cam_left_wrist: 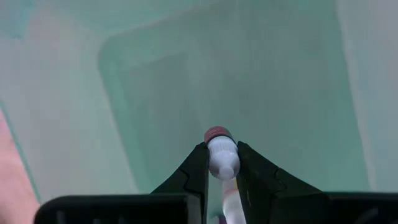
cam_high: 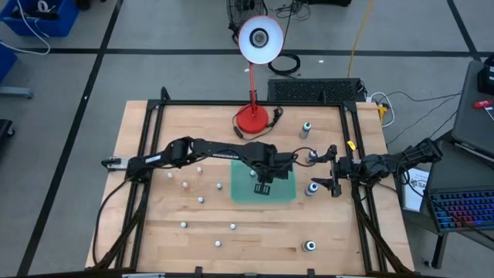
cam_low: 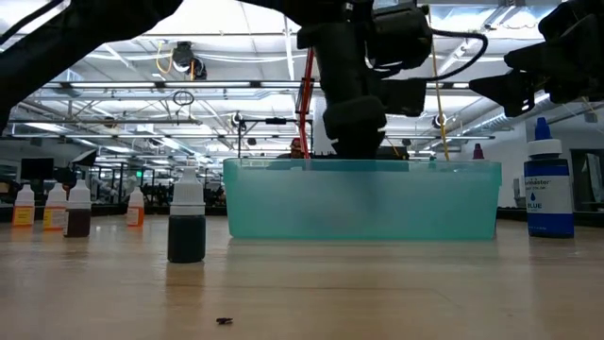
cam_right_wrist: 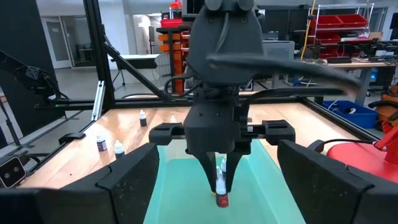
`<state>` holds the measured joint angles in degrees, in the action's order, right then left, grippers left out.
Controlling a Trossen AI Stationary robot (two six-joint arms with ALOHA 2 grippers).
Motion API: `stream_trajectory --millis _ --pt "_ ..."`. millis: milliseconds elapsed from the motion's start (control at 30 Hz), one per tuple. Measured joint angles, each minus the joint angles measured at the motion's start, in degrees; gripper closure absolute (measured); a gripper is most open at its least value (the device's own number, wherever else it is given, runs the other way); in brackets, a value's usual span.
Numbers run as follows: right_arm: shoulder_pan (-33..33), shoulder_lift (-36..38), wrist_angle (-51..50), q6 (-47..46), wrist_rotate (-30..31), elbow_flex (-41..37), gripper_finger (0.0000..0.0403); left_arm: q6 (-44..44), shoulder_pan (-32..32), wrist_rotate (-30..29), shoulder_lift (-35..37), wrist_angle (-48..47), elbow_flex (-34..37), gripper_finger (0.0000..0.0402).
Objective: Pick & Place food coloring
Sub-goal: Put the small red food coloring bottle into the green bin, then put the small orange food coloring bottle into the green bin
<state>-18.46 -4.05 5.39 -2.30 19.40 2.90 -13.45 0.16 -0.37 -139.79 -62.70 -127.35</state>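
— Where was the food coloring bottle at that moment?

— Pinched in the left claw, hanging straight down over the green bin. Its long axis was upright, red body at the bottom, pointing into the bin, and the claw's two fingers were closed on its white cap from either side.

— Touching the bin floor?

— I couldn't tell. From the right wrist view the red body looked near the bottom, between the bin walls, but contact wasn't clear.

— So what did the next move hang on?

— In my judgement, only on the vertical line: the bottle lay directly below the left claw and inside the bin's rim, so letting go would drop it in, likely to tip onto its side.

— And the other arm?

— The right claw waited just beside the bin's right edge, fingers spread wide and holding nothing, facing the left claw. A bottle with a dark cap stood close by it on the counter, so the right arm was the nearer one for that piece. The small white-topped bottles scattered on the left half lay nearer the left arm.
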Motion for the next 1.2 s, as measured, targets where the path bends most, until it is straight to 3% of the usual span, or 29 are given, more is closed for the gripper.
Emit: stream_trajectory --millis 300,567,833,1033,1200 --pt "-0.02 0.02 0.00 0.02 0.00 0.00 0.0090 1.86 0.57 1.87 0.26 2.96 4.17 0.0338" --pt "-0.02 0.01 0.00 0.00 0.00 0.00 0.0089 0.62 0.57 1.83 0.13 2.84 3.29 0.0232" --pt "0.00 0.01 0.00 0.00 0.00 0.00 0.0089 -0.02 0.46 -1.33 1.06 -0.62 -2.68 0.0189" --pt "-0.02 -0.09 0.06 0.02 0.00 0.00 0.0089 1.26 0.88 -1.52 8.38 -13.91 -2.78 0.0184" --pt "0.00 -0.32 0.01 0.00 -0.01 0.00 0.0090 8.02 1.38 -1.66 18.47 -15.99 8.78 0.0193"
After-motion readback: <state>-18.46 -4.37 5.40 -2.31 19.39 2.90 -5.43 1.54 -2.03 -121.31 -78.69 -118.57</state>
